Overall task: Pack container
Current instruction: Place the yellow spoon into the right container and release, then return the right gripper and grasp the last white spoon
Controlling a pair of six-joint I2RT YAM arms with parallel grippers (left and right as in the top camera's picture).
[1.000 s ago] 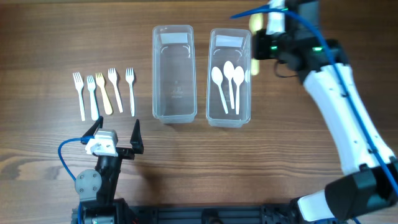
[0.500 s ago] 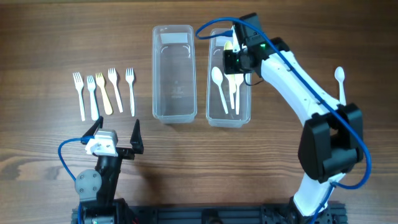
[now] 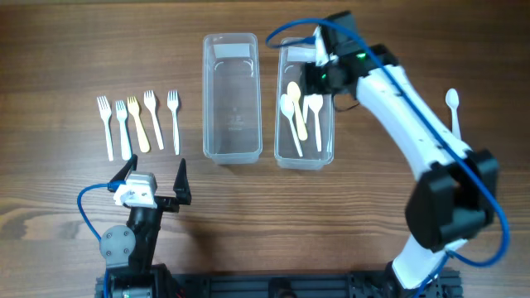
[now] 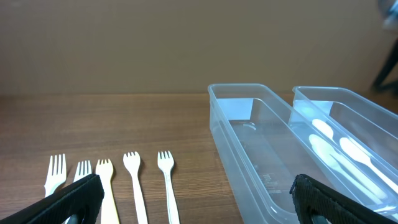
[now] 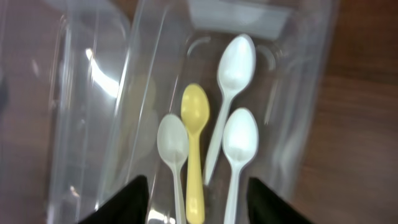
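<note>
**Spoon container** (image 3: 305, 163): the clear long tub on the wooden table (image 3: 66, 50); every place below is given from it.

**Contents:** one yellow spoon (image 3: 296, 103) lies lengthwise inside it, among white spoons (image 3: 316, 124). The overhead view shows two white ones plainly, and the arm covers the far end. The right wrist view looks straight down and counts three, with the yellow one between the two nearer ones.

**Right gripper** (image 3: 319, 68): above the tub's far end. Only the right wrist view shows its fingers (image 5: 127, 202): they are spread to either side of the spoons and grip none.

**Second container** (image 3: 232, 108): a matching tub just beside it on the left, parallel.

**Forks** (image 3: 174, 120): a row of five, left of the second container; the middle one is a yellow fork (image 3: 137, 124). The left wrist view shows them from low down, tines pointing away.

**Lone white spoon** (image 3: 452, 108): on the table well to the right, seen in the overhead view only.

**Left gripper** (image 3: 155, 170): well to the left, toward the front of the table, fingers wide apart and clear of everything.
</note>
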